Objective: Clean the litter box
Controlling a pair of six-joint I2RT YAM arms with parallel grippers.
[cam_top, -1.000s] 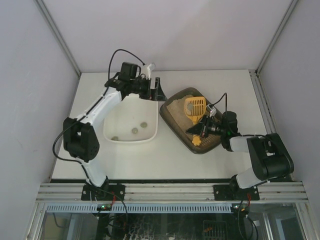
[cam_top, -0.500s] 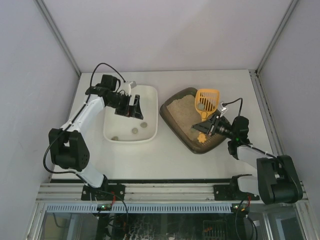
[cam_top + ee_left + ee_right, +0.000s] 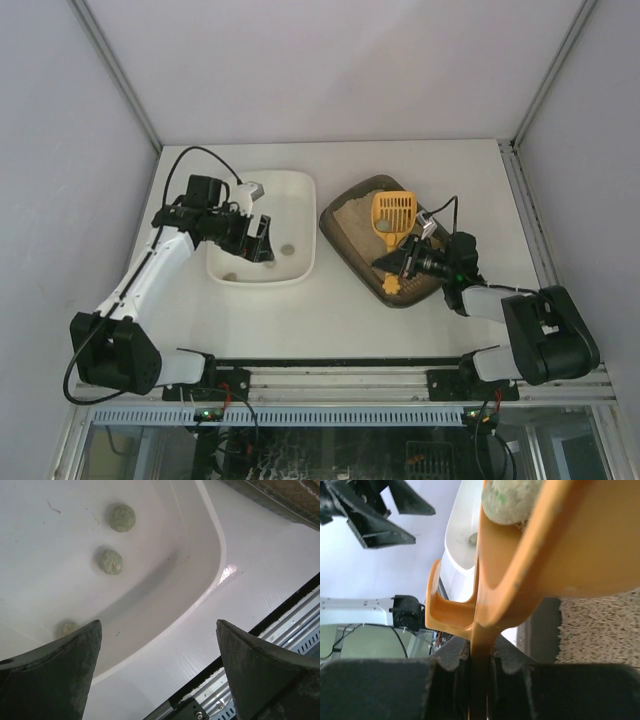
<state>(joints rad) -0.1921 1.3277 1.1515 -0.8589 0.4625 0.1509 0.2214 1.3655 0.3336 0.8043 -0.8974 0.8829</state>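
Over the litter box (image 3: 340, 228), yellow scoop (image 3: 391, 213)

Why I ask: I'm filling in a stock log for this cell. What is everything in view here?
litter box: one, dark brown-grey, right half of the table
litter: one bed, beige, inside the litter box
scoop: one, yellow-orange, slotted, raised above the litter box
lump in scoop: one, pale grey-green, in the scoop's bowl
white tub: one, white, left of the litter box
lumps in tub: three, grey-green, on the tub floor, apart from each other
table: one, white, under everything
left gripper: one, black, jaws open and holding nothing, above the tub's near corner
right gripper: one, black, jaws shut on the scoop's handle
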